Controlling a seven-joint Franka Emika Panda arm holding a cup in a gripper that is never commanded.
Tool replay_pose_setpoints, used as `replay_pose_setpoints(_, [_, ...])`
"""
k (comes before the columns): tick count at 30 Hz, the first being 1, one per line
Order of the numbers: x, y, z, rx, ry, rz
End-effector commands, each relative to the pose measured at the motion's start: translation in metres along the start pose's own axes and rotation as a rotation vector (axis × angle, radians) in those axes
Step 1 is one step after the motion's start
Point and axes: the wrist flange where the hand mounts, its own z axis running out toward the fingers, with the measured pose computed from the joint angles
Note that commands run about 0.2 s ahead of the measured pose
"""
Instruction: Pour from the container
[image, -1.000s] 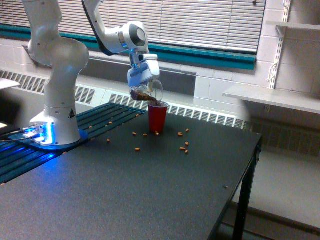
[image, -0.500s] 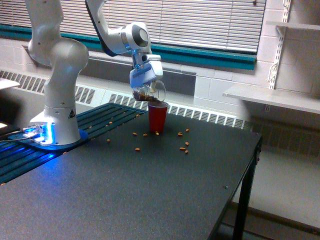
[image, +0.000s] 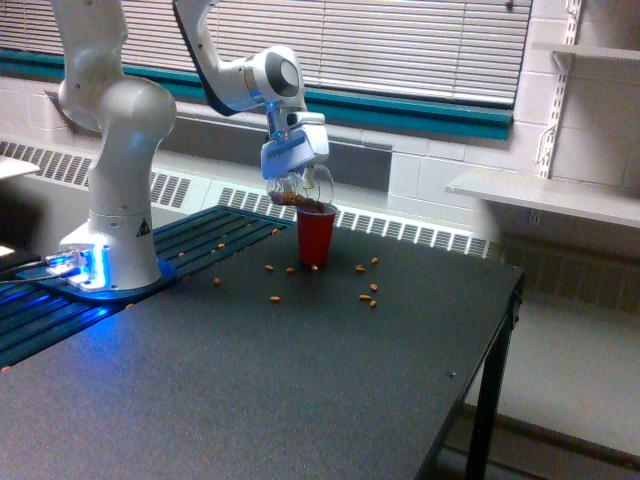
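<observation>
My gripper (image: 292, 172) is shut on the container (image: 303, 188), a small clear cup with brown nut-like pieces showing through its wall. The container is tipped steeply, its mouth right over the rim of a red plastic cup (image: 316, 237) that stands upright on the black table (image: 300, 380). Brown pieces lie at the lip where the two cups meet. My fingers are largely hidden behind the white gripper body.
Several brown nuts (image: 371, 297) lie scattered on the table around the red cup. The arm's white base (image: 112, 240) stands at the exterior view's left on a slatted blue-lit platform. The table's edge (image: 505, 300) drops off at the right. A shelf (image: 545, 195) hangs on the wall.
The gripper and the container have hardly moved, the container's mouth staying over the red cup at about the same tilt.
</observation>
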Motion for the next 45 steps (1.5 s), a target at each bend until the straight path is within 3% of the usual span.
replay_pose_setpoints(1, [0.0029,-0.0002,-0.0004,0.0,0.009,-0.035])
replay_pose_setpoints(27, [0.0002,-0.0072,-0.0058,-0.018,0.009,-0.085])
replay_pose_setpoints(45, [0.0017,-0.006,-0.0034,-0.028,-0.026,-0.098])
